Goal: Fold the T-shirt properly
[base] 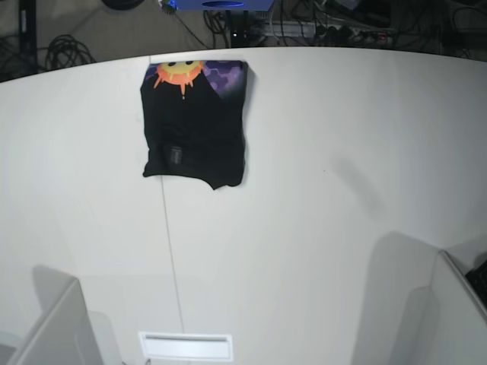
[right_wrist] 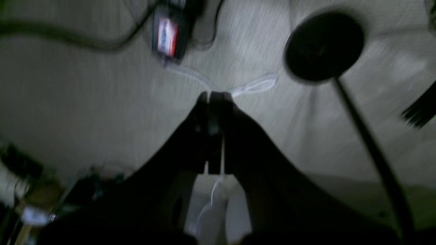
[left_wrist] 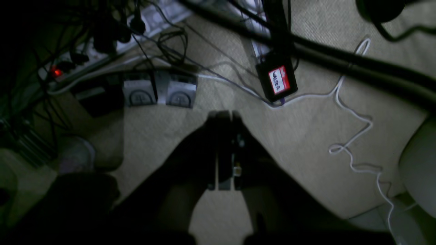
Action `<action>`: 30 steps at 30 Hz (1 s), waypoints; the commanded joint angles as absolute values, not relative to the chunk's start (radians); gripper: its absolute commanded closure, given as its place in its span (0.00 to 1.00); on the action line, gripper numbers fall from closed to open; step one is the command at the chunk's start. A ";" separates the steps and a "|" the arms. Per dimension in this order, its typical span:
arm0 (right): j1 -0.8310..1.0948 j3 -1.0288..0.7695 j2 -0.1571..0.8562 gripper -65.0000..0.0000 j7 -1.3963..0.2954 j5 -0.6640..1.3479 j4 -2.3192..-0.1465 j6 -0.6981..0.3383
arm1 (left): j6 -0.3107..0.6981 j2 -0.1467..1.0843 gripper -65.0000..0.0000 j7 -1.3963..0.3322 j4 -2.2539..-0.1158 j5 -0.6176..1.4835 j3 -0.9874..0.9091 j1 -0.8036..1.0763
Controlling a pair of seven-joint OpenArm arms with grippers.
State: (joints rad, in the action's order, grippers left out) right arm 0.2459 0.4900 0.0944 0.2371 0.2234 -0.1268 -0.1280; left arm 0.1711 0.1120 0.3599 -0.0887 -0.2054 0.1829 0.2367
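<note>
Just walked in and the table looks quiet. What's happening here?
Nothing is being handled right now. The T-shirt lies folded into a compact rectangle near the far edge of the white table, with its sun print showing along the top. Neither arm is over the table in the base view. Both wrist cameras look down at carpet and cables, and the left claw and right claw are shut and hold nothing.

the left hand [left_wrist: 223,117], fingers pressed together, hangs over carpet [left_wrist: 299,136] strewn with cables [left_wrist: 351,146].
</note>
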 commanded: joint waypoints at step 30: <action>0.255 0.486 0.093 1.00 0.257 0.222 -0.127 -0.124 | 0.173 0.150 1.00 0.377 -0.159 -0.213 0.188 0.225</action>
